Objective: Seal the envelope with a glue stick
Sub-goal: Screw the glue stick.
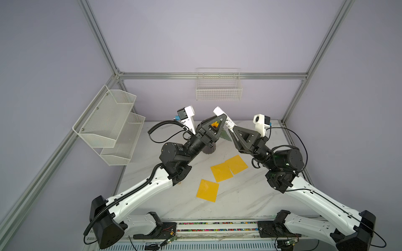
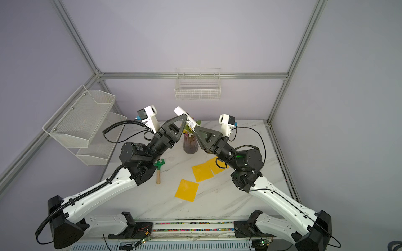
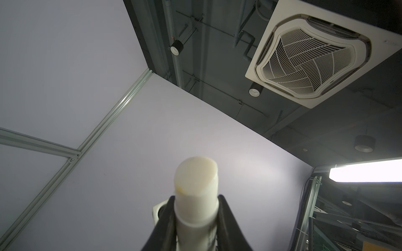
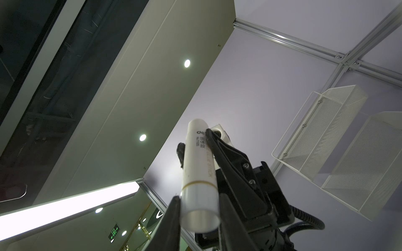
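Holding both arms raised over the marble surface (image 1: pixel 239 202), I have the glue stick (image 4: pixel 196 165) up in the air between my two tools, well above everything lying below. On the left wall hangs a two-tier mesh rack (image 1: pixel 108 121), and on the back wall a white wire basket (image 1: pixel 218 90). My left tool (image 3: pixel 195 198) is clamped around the stick's body just below its plain white end, which pokes out past the fingers. My right tool (image 4: pixel 199 196) is closed on the opposite end, its fingers pressed against either side of the white section beyond the gold ring. The stick is tilted, spanning tool to tool. Down on the surface, two yellow envelopes (image 1: pixel 221 171) overlap near my right arm, and a third envelope (image 1: pixel 207 190) lies apart from them, nearer the front edge. In a top view a dark vase (image 2: pixel 190 146) of flowers stands below the tools, and a green rake (image 2: pixel 159 167) lies just beside my left arm.
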Controlling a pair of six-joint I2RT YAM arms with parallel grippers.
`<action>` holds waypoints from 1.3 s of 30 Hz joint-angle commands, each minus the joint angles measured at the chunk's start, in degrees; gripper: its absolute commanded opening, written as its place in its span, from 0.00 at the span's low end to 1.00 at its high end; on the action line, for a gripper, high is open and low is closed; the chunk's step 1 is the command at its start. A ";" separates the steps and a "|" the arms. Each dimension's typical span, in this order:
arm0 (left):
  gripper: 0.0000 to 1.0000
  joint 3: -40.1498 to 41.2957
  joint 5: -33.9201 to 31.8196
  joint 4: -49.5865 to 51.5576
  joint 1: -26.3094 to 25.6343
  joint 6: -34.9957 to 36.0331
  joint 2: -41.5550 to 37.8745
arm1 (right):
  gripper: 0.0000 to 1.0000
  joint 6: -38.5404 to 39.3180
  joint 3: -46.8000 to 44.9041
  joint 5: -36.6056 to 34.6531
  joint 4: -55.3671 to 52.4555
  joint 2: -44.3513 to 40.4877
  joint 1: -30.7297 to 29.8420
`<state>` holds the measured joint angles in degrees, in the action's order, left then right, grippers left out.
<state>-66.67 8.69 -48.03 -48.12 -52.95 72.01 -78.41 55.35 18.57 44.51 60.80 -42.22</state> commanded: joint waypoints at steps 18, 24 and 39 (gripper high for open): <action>0.00 -0.29 -1.70 -0.32 -0.13 -0.84 -2.05 | 0.08 111.77 6.09 8.18 -11.44 -2.44 -0.32; 0.00 -0.21 -1.51 -1.09 -0.14 -1.46 -1.57 | 0.17 115.22 4.41 7.44 -10.52 -3.21 -0.32; 0.00 0.21 -1.08 -1.37 -0.18 -0.13 -2.13 | 0.50 18.26 6.22 -11.39 -21.38 -7.25 -0.32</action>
<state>-66.63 8.12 -47.77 -48.40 -53.84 70.87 -28.14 60.03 10.68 28.51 52.42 -42.24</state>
